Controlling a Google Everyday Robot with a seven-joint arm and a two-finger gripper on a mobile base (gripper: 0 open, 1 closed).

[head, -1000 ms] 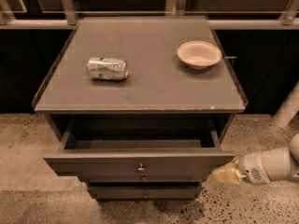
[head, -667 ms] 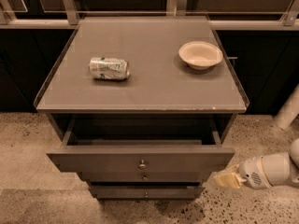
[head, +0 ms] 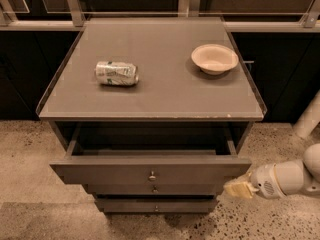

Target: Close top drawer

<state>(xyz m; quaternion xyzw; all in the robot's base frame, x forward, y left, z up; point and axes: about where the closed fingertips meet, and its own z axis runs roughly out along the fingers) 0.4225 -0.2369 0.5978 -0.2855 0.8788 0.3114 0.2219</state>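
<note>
Beige speckled floor (head: pixel 280 224) fills the bottom of the frame. Just above it at the lower right, the white arm (head: pixel 292 176) reaches in from the right edge, ending in the gripper (head: pixel 239 188) with its pale yellow tip. The gripper sits right at the lower right corner of the top drawer's front panel. Whether it touches the panel cannot be told, but it is shut, and nothing shows in its hold.

At bottom centre, two narrower drawer fronts are stacked, the bottom drawer (head: pixel 125 204) under the middle drawer (head: pixel 120 189). Each has a small knob and sits further back than the panel above.

Over them is the top drawer (head: pixel 110 173), a wide grey-brown matte front with a round metal knob (head: pixel 152 175) at its centre. It stands pulled out from the cabinet, and its dark interior shows between the front panel and the cabinet's edge.

Further back, the flat grey cabinet top (head: pixel 165 94) takes up the middle of the frame. A dented green-and-white can (head: pixel 116 73) lies on its side at centre left. A shallow cream bowl (head: pixel 214 58) stands upright at upper right, well apart from the can.

Behind the cabinet, a pale rail (head: pixel 40 25) runs along the top of the frame against dark panels.
</note>
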